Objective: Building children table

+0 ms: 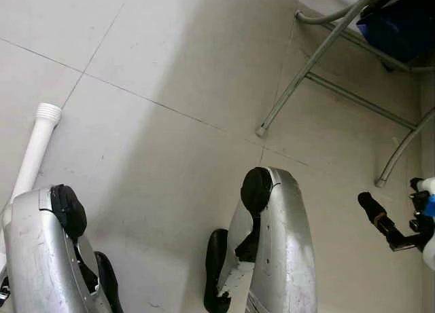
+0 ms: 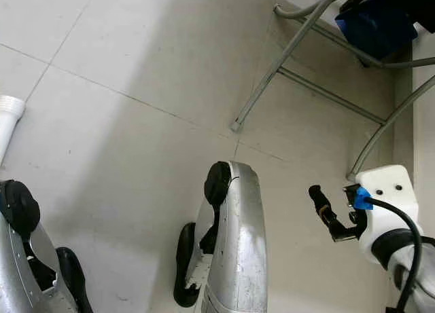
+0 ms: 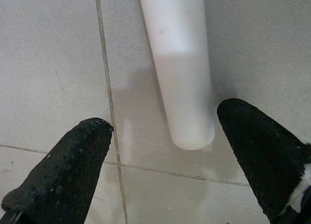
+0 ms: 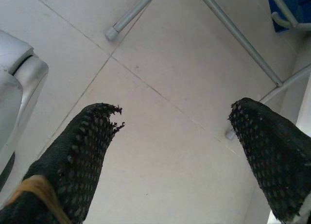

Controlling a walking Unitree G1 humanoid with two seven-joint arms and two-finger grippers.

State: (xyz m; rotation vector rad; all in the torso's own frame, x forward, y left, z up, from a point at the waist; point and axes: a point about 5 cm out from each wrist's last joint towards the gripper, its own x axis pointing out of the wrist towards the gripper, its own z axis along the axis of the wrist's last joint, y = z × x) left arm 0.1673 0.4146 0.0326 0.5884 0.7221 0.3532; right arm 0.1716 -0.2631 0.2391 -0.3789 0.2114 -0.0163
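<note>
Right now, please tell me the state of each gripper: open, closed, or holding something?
Left gripper: open, holding nothing, over the end of the white tube on the floor.
Right gripper: open, empty, above bare floor tiles.

No words, labels, brand marks or numbers can be read anywhere here, on the floor tiles or on anything else.

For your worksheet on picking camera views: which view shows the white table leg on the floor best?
The left wrist view: the white table leg lies large between open jaws. The left eye view shows its ribbed end, the right eye view just that end's edge.
</note>
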